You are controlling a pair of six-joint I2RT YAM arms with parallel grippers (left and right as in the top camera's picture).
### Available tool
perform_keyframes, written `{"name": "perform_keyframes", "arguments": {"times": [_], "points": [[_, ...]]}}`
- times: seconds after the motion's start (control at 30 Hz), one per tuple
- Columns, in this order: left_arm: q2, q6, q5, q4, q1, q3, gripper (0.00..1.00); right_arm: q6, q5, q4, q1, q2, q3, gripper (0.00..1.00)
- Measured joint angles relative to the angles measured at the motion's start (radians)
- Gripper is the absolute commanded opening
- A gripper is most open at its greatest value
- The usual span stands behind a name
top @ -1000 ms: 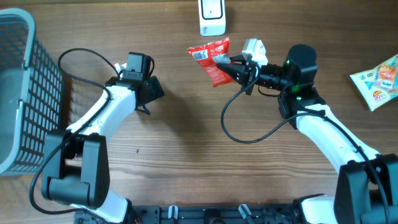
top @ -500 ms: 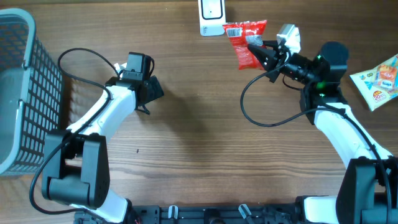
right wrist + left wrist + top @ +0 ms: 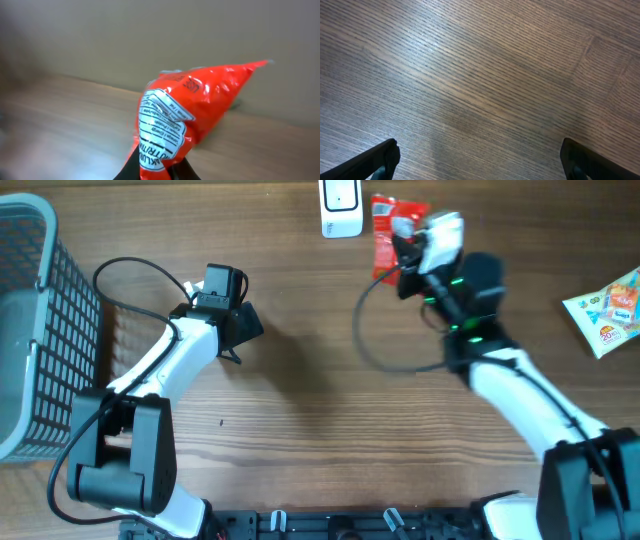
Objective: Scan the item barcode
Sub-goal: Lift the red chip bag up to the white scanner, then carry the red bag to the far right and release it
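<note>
**Overhead:** The red snack packet (image 3: 385, 225) is seen held at the far edge of the wooden table (image 3: 300, 440), just right of the white scanner (image 3: 340, 205). It is clamped in the closed right gripper (image 3: 400, 260). The left gripper (image 3: 250, 327) is seen left of centre, its jaws spread wide and empty. A grey wire basket (image 3: 30, 330) is seen at the far-left side. A second, pale snack bag (image 3: 608, 302) is seen lying at the right edge, well apart from both arms.

**Left wrist:** Only bare wood grain is shown between two black fingertips (image 3: 382, 157), which are set far apart at the lower corners.

**Right wrist:** The packet is pinched at its lower end by the dark fingers (image 3: 131, 170) (only their tips are caught at the bottom of the frame). It is held up with its pointed top against the plain wall behind. Its white nutrition label (image 3: 160, 132) is turned towards the lens.
</note>
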Motion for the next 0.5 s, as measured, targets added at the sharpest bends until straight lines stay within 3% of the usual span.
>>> {"name": "perform_keyframes", "arguments": {"times": [0.07, 0.13, 0.27, 0.37, 0.5], "points": [[0.000, 0.000, 0.001, 0.000, 0.000, 0.000, 1.00, -0.426, 0.328, 0.153, 0.148, 0.023, -0.002, 0.04], [0.000, 0.000, 0.000, -0.002, 0.000, 0.000, 1.00, -0.720, 0.548, 0.404, 0.222, 0.133, 0.014, 0.04], [0.000, 0.000, 0.001, -0.002, 0.000, 0.000, 1.00, -1.030, 0.615, 0.450, 0.219, 0.346, 0.122, 0.04], [0.000, 0.000, 0.000, -0.002, 0.000, 0.000, 1.00, -1.252, 0.632, 0.489, 0.219, 0.557, 0.342, 0.05], [0.000, 0.000, 0.001, -0.001, 0.000, 0.000, 1.00, -1.355, 0.605, 0.340, 0.219, 0.689, 0.655, 0.04]]}}
